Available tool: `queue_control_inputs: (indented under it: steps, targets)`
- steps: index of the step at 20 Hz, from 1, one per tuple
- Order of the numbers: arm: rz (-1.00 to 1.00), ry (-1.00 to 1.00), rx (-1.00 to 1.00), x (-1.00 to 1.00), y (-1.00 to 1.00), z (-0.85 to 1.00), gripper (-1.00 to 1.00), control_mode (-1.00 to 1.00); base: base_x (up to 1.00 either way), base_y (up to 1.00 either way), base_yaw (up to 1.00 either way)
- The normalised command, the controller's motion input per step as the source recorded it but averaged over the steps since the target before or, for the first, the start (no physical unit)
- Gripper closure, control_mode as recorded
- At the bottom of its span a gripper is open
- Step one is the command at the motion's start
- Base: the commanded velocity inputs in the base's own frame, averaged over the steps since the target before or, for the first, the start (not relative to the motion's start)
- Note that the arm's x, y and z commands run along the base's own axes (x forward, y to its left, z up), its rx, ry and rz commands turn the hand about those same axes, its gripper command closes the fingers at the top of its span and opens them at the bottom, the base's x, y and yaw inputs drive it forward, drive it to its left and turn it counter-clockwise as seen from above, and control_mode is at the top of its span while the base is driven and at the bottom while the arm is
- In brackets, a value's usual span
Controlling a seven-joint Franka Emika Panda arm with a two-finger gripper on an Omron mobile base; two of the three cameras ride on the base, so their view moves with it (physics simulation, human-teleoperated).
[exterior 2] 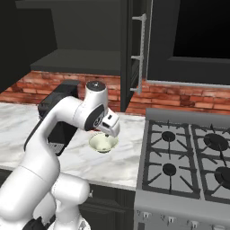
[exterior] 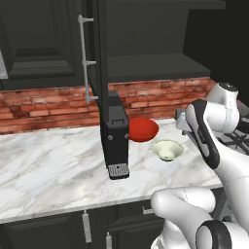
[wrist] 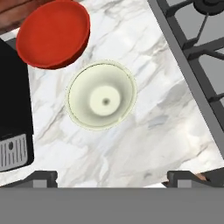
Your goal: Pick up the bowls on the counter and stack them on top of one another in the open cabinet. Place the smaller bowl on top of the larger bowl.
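Note:
The smaller bowl point(wrist: 101, 95), cream-white with a pale greenish inside, stands upright on the marble counter point(wrist: 153, 131). My gripper point(wrist: 113, 177) hangs open above the counter to the near right of it with nothing between the fingers. The larger bowl point(wrist: 53, 33), glossy red, rests just beyond it toward the brick wall. From the base, the cream bowl point(exterior: 168, 150) sits right of the red bowl point(exterior: 142, 129). The gripper point(exterior 2: 107, 134) hovers a little higher than the cream bowl point(exterior 2: 103, 143). Above the counter, the open cabinet point(exterior: 151, 65) shows a bare dark shelf.
A black appliance point(exterior: 115, 138) stands on the counter just left of the red bowl. The cabinet door point(exterior: 99, 73) with its silver bar handle point(exterior: 85, 58) juts out above it. A grey stovetop point(exterior 2: 188, 157) borders the counter on the right.

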Motion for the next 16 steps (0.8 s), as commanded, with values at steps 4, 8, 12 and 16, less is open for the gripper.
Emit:
queue_control_inputs:
  steps: [4, 8, 12, 16]
  targets:
    - [-0.17, -0.01, 0.0, 0.07, -0.26, -0.35, -1.0, -1.0, 0.0, 0.0, 0.0]
    - [-0.14, 0.0, 0.0, 0.36, -0.24, -0.33, -1.0, -1.0, 0.0, 0.0, 0.0]
    - [-0.08, 0.01, 0.0, 0.63, -0.09, -0.29, -1.0, -1.0, 0.0, 0.0, 0.0]
    - [-0.03, 0.04, 0.0, 0.68, -0.04, -0.3, -1.0, -1.0, 0.0, 0.0, 0.0]
